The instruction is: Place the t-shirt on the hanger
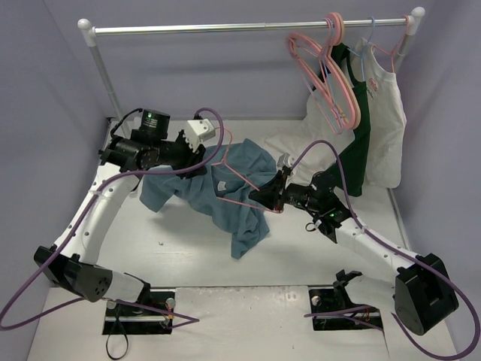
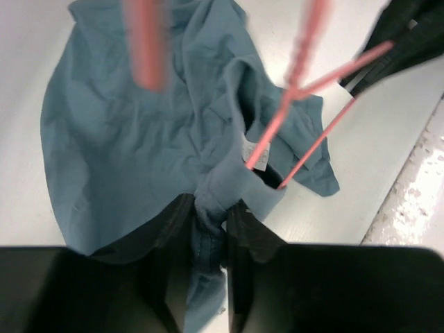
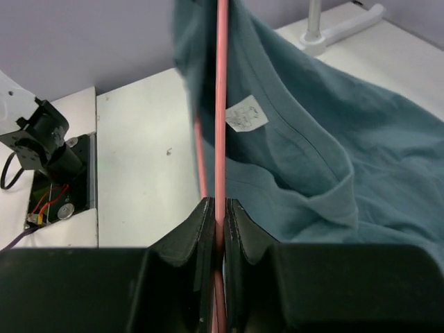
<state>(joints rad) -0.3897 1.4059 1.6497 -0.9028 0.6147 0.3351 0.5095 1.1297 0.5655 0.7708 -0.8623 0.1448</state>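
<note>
The teal-blue t-shirt (image 1: 225,192) hangs bunched between the two arms above the table, its white neck label (image 3: 246,114) showing. My left gripper (image 1: 197,164) is shut on a fold of the t-shirt (image 2: 208,215) near its collar. My right gripper (image 1: 263,197) is shut on a bar of the thin pink hanger (image 3: 222,104). The hanger (image 1: 237,174) runs from the right jaws up and left, and its arm passes into the neck opening beside the label (image 2: 267,142). The hanger's hook end is near the left gripper.
A clothes rail (image 1: 248,28) crosses the back. On its right end hang several spare pink hangers (image 1: 327,71), a dark green garment (image 1: 357,128) and a white sleeveless top (image 1: 387,113) on a pink hanger. Purple cables loop from both arms.
</note>
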